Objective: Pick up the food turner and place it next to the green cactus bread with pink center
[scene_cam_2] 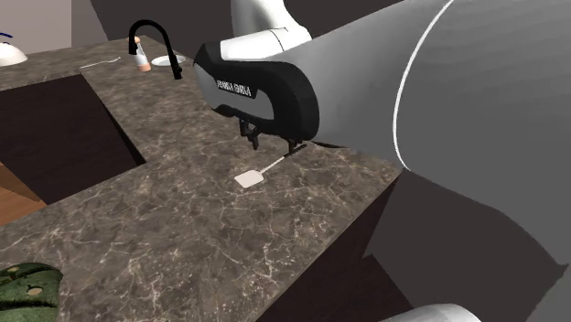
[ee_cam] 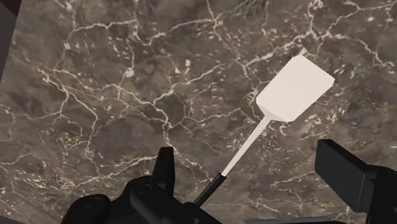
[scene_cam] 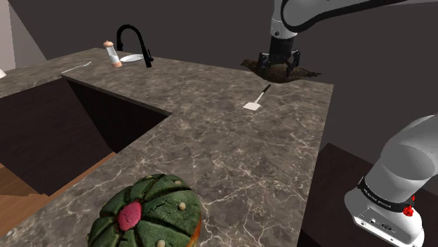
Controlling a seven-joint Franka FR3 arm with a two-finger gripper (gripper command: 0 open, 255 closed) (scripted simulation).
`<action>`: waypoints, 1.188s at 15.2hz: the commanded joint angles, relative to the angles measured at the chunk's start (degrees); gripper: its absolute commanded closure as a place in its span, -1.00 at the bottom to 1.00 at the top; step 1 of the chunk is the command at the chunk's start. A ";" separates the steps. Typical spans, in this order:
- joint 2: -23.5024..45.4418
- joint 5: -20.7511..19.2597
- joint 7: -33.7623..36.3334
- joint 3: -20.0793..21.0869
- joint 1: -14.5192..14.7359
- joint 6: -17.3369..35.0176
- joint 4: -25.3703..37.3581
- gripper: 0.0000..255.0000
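Counter [scene_cam: 210, 140] of dark brown stone, veined white like marble, smooth and flat. Lying on it toward the far end, the turner [scene_cam: 254, 104] [scene_cam_2: 249, 179] [ee_cam: 296, 89]: a thin white rectangular blade, a slim white stem, a short black grip at the tip. Blade nearer, grip pointing away. Well apart from the bread [scene_cam: 147, 214] [scene_cam_2: 27, 288] at the near edge, which is round, domed and dark green, cut into ribbed lobes with pale dots and a pink centre. Far off at the shoulder view's left, a black arched faucet [scene_cam: 133, 42] and a small shaker [scene_cam: 111, 55]. Above the turner's grip end, the gripper [scene_cam: 279, 67] [scene_cam_2: 270, 142] [ee_cam: 248, 159], black and blocky, fingers wide apart and clasping nothing. Stem visible between them on the stone below, neither finger on it.
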 commanded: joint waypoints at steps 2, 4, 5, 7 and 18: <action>6.91 -0.63 9.89 1.43 -2.54 2.28 3.17 -1.00; 11.33 -1.20 16.28 2.06 -3.79 3.53 5.35 -1.00; 13.52 -1.51 19.41 2.25 -4.34 4.09 6.47 -1.00; 17.81 -2.11 25.51 2.36 -5.31 5.11 8.77 -1.00; 24.58 -3.44 32.81 1.81 -6.14 11.73 7.79 -1.00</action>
